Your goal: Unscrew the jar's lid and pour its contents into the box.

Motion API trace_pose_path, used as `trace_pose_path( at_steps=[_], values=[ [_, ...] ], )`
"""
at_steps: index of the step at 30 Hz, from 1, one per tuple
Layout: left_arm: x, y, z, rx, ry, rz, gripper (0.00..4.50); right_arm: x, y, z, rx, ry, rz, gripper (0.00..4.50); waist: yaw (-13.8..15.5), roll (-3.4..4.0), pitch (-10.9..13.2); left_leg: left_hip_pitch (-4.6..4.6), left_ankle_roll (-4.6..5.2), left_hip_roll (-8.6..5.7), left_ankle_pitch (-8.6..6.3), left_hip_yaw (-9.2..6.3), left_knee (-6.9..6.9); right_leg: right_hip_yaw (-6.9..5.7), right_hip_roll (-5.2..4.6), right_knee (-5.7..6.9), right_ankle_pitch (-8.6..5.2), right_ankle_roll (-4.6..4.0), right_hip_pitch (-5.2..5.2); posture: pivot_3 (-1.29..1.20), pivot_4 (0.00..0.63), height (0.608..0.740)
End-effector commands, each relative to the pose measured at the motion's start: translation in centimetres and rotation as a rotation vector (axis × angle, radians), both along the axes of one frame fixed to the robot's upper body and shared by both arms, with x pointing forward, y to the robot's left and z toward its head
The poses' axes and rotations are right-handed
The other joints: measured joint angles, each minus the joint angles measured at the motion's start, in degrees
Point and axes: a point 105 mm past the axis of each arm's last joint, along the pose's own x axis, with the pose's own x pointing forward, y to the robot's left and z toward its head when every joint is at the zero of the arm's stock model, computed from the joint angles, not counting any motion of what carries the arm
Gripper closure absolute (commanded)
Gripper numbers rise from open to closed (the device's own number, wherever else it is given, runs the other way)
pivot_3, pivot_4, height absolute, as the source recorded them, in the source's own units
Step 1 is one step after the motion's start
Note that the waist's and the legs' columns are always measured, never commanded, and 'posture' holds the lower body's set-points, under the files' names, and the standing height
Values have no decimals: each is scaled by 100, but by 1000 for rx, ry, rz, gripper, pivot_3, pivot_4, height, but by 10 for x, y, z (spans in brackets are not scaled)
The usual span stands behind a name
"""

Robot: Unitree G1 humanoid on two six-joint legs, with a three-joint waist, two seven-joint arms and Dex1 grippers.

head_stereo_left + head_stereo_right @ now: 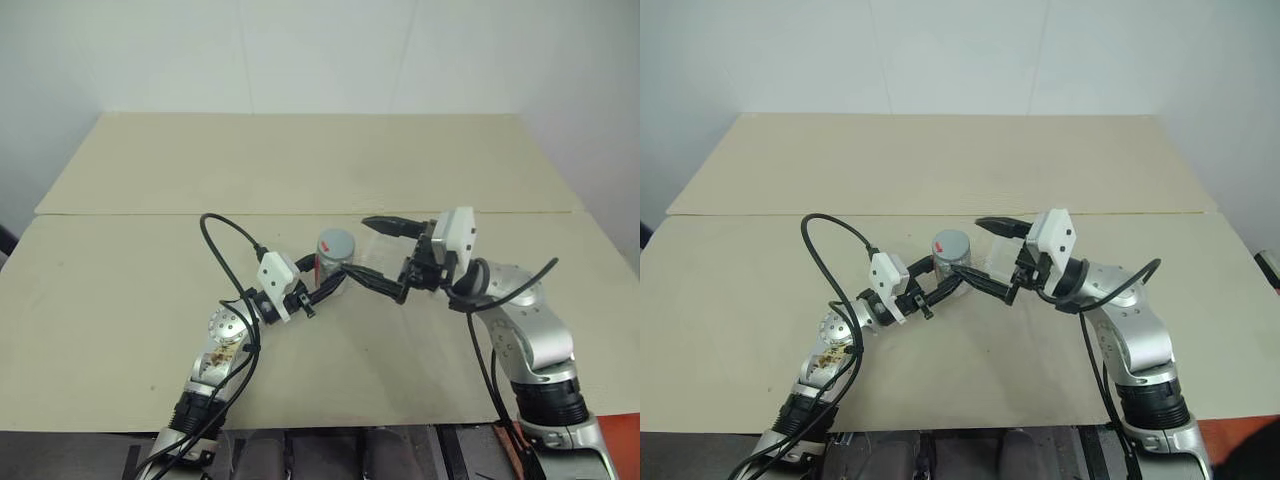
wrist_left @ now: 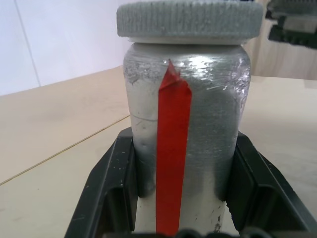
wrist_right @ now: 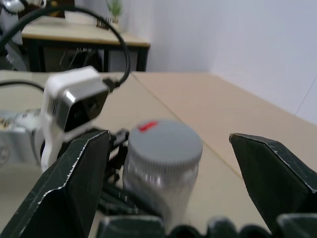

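Closest to me are both arms, bent in over the table (image 1: 120,290), a wide pale wooden top made of two boards with a seam running across between them. Left fingers (image 1: 335,283) are clamped tight on the jar (image 1: 331,262), one finger (image 2: 111,188) on each side of its lower body, holding it upright above the table near the middle of the front board. Right fingers (image 1: 390,258) stand spread wide, one tip just beyond the jar and one just in front of it, level with its top and not touching it. From my right wrist, the two black fingers (image 3: 69,183) frame the jar with clear space on both sides. The box (image 1: 998,262) sits on the table just behind the jar, towards my right, partly hidden by my right fingers. The jar is silvery, with a red stripe (image 2: 173,163) running up its side. The lid (image 2: 189,20), grey with a ribbed edge, sits on top of the jar.
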Motion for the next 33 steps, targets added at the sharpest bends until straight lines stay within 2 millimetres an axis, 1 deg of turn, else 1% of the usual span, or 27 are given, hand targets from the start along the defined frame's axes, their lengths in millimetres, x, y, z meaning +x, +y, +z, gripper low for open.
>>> trace_pose_path(
  at_steps=[1, 3, 6, 12, 23, 28, 33],
  values=[
    [-2, -3, 12, -19, -58, -9, 2542, 5, 14, 12, 33, -37, -3, 25, -6, 0, 0, 0, 0, 0, 0, 0, 0, 0, 0, 0, 0, 0, 0, 0, 150, 740],
    [-3, -4, 13, -21, -59, -10, 2542, 13, 21, 13, 41, -31, -22, 25, -18, 0, 0, 2, -2, 0, 1, 1, 0, 1, 1, 2, 0, 0, 0, 0, 150, 740],
    [-3, -4, 13, -23, -62, -8, 2542, 18, 27, 11, 36, -31, -28, 25, 4, 0, 0, 1, -7, 0, 4, 1, 0, -1, 1, 2, 0, 0, 1, 0, 150, 740],
    [-3, -4, 13, -25, -64, -1, 2542, 21, 25, 6, 19, -28, -40, 25, 10, 0, 0, -18, -15, -1, 9, 4, 8, -3, -1, 5, 4, 8, 0, 0, 150, 740],
    [-2, -1, 11, -14, -61, 3, 2542, 15, 5, -1, -9, -8, -64, 25, 9, 0, 0, -14, -8, -1, 4, 2, 8, -3, -1, 2, 5, 8, 0, 0, 150, 740],
    [-2, 0, 12, -11, -62, 4, 2542, 10, 6, -1, -9, -10, -45, 25, 8, 0, 0, -14, -8, 0, 4, 2, 8, -3, -1, 1, 5, 8, 0, 0, 150, 740],
    [-2, 0, 12, -14, -61, 6, 2542, 4, 11, 1, -3, -9, 1, 25, 9, 0, 0, -14, -7, -1, 4, 1, 8, -3, 0, 1, 5, 8, 0, 0, 150, 740]
  ],
)
